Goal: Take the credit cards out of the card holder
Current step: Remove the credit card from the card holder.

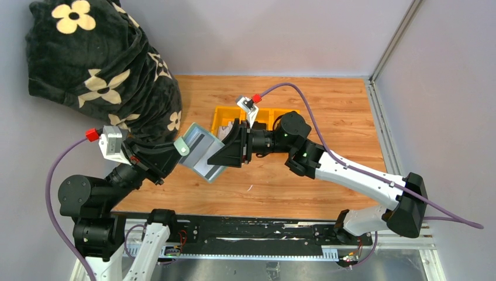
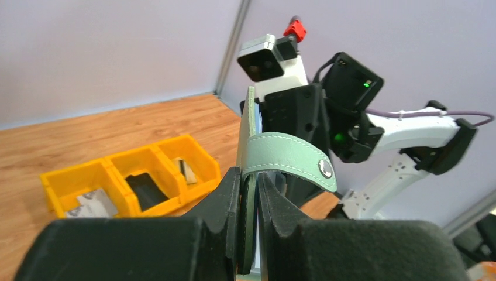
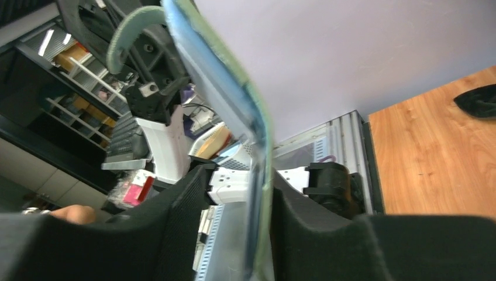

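Observation:
The sage-green card holder (image 1: 200, 152) is held in the air, opened, its light blue inner leaves facing the right arm. My left gripper (image 1: 175, 153) is shut on its edge (image 2: 248, 216), just under the strap with the pale clasp (image 2: 325, 169). My right gripper (image 1: 232, 150) stands open around the holder's opposite edge (image 3: 234, 99). That leaf lies against one finger (image 3: 304, 216), with a gap to the other. Whether any card sits between these jaws is hidden. Three credit cards lie in the yellow tray: a grey one (image 2: 93, 202), a black one (image 2: 143, 190) and a third (image 2: 186, 170).
The yellow three-compartment tray (image 1: 225, 112) sits on the wooden table behind the right gripper. A dark flowered blanket (image 1: 99, 70) is heaped at the back left, close to the left arm. A grey wall and a metal rail (image 1: 377, 117) bound the table's right side.

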Available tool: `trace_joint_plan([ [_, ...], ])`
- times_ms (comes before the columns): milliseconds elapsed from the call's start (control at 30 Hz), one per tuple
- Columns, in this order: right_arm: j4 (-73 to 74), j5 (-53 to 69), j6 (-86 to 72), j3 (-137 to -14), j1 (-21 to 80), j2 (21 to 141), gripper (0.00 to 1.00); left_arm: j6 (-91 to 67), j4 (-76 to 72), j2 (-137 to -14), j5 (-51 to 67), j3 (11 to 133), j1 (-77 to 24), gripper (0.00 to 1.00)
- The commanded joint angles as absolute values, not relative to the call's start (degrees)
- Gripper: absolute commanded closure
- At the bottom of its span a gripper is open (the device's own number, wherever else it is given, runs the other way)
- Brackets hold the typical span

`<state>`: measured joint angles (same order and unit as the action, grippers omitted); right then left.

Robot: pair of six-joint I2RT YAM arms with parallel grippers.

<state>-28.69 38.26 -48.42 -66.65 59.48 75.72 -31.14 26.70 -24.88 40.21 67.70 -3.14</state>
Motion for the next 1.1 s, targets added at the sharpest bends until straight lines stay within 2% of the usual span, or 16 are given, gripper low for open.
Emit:
trace_joint_plan([
  [0, -27.1, 37.1, -48.2, -68.9, 59.8, 76.1, 0.64, -41.1, 20.3, -26.3, 46.7, 66.7, -3.1, 1.00],
  [67, -27.0, 37.3, -48.2, -68.7, 59.8, 75.9, 0.78, -43.0, 18.9, -26.8, 48.2, 66.3, -3.1, 1.00],
  [100, -26.5, 37.3, -48.0, -68.6, 59.7, 75.5, 0.88, -42.7, 19.6, -27.0, 47.8, 66.6, -3.1, 1.00],
  [167, -24.5, 36.9, -46.8, -68.4, 59.7, 73.9, 0.99, -40.0, 21.8, -27.2, 44.3, 67.2, -3.1, 1.00],
  [200, -23.6, 36.5, -45.9, -68.5, 59.7, 73.1, 1.00, -38.6, 23.2, -27.2, 43.1, 67.2, -3.1, 0.99],
  [267, -21.3, 35.9, -44.3, -68.5, 59.6, 71.6, 1.00, -36.2, 26.9, -27.8, 39.6, 67.1, -3.1, 0.88],
  [433, -18.5, 36.9, -43.4, -69.9, 59.7, 70.4, 1.00, -38.8, 25.5, -28.0, 40.7, 63.3, -3.1, 0.46],
  [500, -18.0, 37.6, -43.6, -70.7, 59.7, 70.7, 1.00, -40.2, 24.1, -27.7, 41.5, 61.8, -3.1, 0.40],
  [700, -17.8, 39.0, -43.4, -71.6, 59.8, 71.4, 1.00, -46.5, 17.4, -27.9, 50.9, 59.7, -3.1, 0.42],
  [1000, -18.3, 40.0, -42.7, -71.6, 59.8, 71.3, 1.00, -57.9, 5.2, -28.2, 59.1, 56.5, -3.1, 0.59],
  [1067, -18.9, 40.2, -42.8, -71.3, 59.8, 71.0, 1.00, -57.8, 5.3, -28.2, 59.3, 56.4, -3.1, 0.66],
])
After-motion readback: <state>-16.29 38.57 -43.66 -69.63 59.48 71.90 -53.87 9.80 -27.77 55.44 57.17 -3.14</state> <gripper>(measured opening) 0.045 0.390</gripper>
